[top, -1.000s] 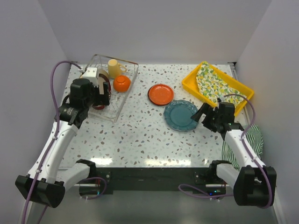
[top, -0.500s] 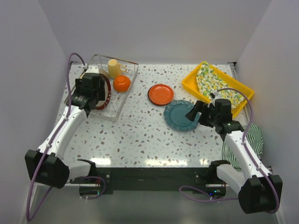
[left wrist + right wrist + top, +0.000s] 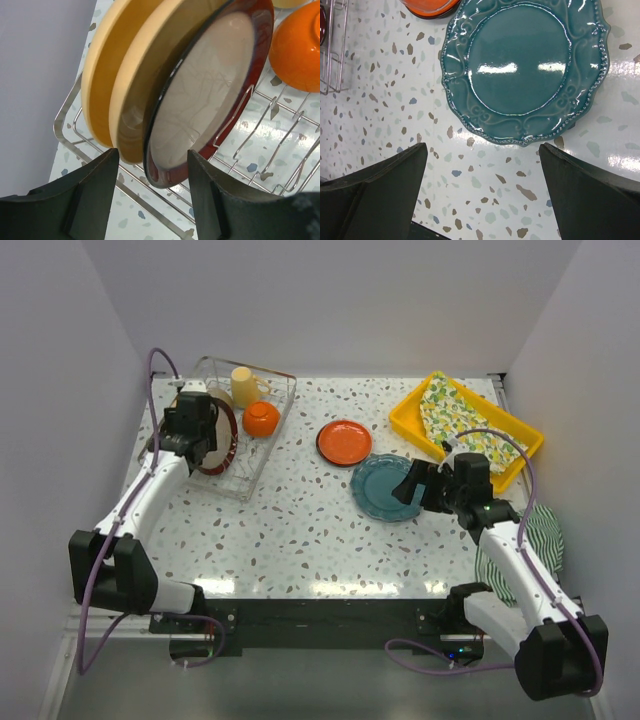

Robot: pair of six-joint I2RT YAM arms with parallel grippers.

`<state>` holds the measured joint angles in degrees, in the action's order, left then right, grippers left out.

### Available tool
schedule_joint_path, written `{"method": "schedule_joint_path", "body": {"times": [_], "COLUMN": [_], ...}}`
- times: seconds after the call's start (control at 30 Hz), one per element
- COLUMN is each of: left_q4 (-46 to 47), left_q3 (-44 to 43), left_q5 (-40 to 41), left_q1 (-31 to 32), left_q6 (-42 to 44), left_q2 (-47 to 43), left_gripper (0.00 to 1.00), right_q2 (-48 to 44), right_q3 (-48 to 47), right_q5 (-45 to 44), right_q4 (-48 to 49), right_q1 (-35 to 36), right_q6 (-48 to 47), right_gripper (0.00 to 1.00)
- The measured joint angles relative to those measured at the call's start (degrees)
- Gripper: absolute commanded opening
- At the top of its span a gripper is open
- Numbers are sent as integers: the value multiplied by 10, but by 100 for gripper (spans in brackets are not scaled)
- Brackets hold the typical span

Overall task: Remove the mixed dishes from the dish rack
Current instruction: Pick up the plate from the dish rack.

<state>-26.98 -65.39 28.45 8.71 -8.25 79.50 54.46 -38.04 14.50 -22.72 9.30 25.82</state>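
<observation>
L hand (image 3: 152, 155) sits high at the dish rack (image 3: 263, 455), fingers part-spread w/ the rims of the brown plate (image 3: 210, 95) & the tan plate (image 3: 135, 100) next to it between them; can't tell if they touch. Plates stand on edge in the wires, so a rim pinch looks the way to lift one. Orange bowl (image 3: 300, 50) & mug (image 3: 243, 385) are also in the rack. R hand (image 3: 480, 200) is spread wide, empty, over the teal plate (image 3: 520, 65), which lies flat on the tabletop (image 3: 300, 530) by the orange plate (image 3: 344, 442).
</observation>
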Motion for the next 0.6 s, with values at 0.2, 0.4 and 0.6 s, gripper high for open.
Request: {"method": "schedule_joint_path", "body": {"times": [0.2, 0.4, 0.6], "left_q4": [16, 23, 35], "left_q3": [0, 0, 0], "left_q5": [-30, -40, -43], "left_q1": [-33, -39, -42], "left_q6": [-1, -1, -1], "left_q2": [5, 5, 13], "left_gripper": [50, 44, 45], "right_q2": [-2, -2, -1], "right_q3": [0, 0, 0], "right_q5": [0, 0, 0], "right_q4": [0, 0, 0], "right_q1": [0, 0, 0], "right_q6": [-2, -3, -4], "right_gripper": [98, 98, 98]}}
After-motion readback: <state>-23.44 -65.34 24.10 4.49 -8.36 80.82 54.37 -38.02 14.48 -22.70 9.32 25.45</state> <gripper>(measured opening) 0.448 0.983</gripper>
